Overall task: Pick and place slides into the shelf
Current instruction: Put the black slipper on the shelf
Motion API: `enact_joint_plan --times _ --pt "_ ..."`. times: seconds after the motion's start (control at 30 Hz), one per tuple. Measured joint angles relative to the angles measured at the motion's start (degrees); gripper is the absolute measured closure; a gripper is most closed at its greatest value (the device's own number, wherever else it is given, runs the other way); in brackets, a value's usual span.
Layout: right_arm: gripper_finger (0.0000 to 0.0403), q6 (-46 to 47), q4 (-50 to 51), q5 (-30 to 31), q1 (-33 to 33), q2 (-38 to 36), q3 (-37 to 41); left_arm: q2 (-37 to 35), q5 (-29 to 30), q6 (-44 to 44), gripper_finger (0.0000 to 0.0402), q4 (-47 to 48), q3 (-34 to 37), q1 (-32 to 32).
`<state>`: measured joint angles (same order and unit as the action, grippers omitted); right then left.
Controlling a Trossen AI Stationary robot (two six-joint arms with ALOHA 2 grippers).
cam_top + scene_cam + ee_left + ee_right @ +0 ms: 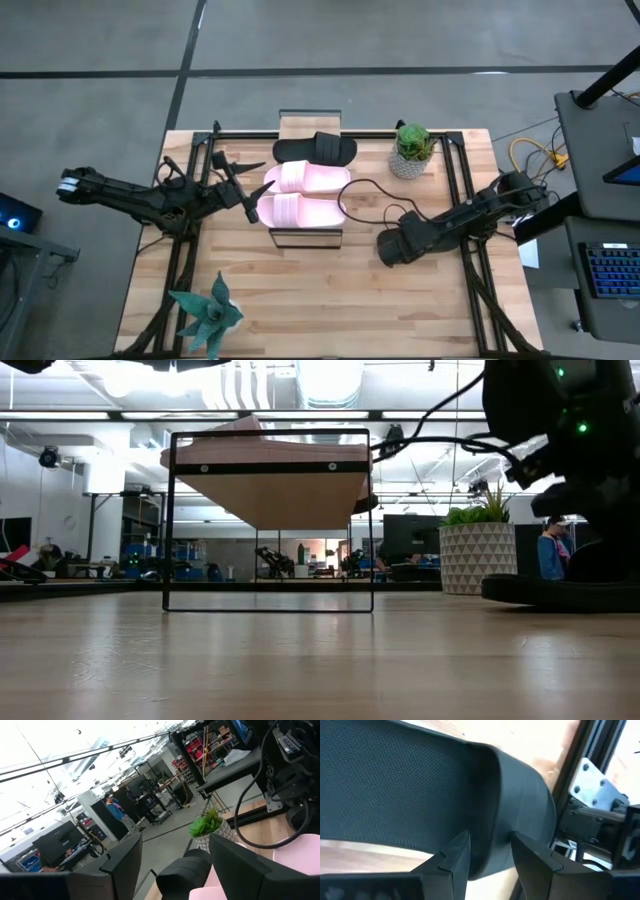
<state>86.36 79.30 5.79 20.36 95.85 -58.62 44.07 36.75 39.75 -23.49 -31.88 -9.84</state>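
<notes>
— Matte black foam: where are the slides?
— One black slide lies on the shelf at upper centre of the high view, above the pink pair. The other black slide, finely dimpled, sits on the butcher-block surface under the right pincer, whose spread fingers straddle its strap.
— And the left pincer?
— Open beside the pink pair. The low view shows the shelf's thin black frame against the lab room.
</notes>
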Motion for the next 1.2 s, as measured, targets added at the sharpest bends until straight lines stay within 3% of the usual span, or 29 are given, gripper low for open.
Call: enact_joint_plan --times 0.43,0.8,1.03,1.2 --pt "0.0286 1.7 -0.6 1.4 0.0 0.0 4.1 0.4 0.0 -0.1 0.0187 0.1 0.0 0.0" --pt "0.0387 -0.1 0.3 1.5 0.0 0.0 3.7 0.4 0.0 0.1 0.0187 0.0 0.0 0.0" --pt "0.0392 -5.3 4.4 2.0 0.0 -0.8 -3.3 0.4 -1.0 0.8 0.0187 0.0 0.0 0.0" --pt "0.0393 -10.3 5.6 4.9 0.0 -2.2 -11.5 1.3 -9.1 9.2 0.0187 0.1 0.0 0.0"
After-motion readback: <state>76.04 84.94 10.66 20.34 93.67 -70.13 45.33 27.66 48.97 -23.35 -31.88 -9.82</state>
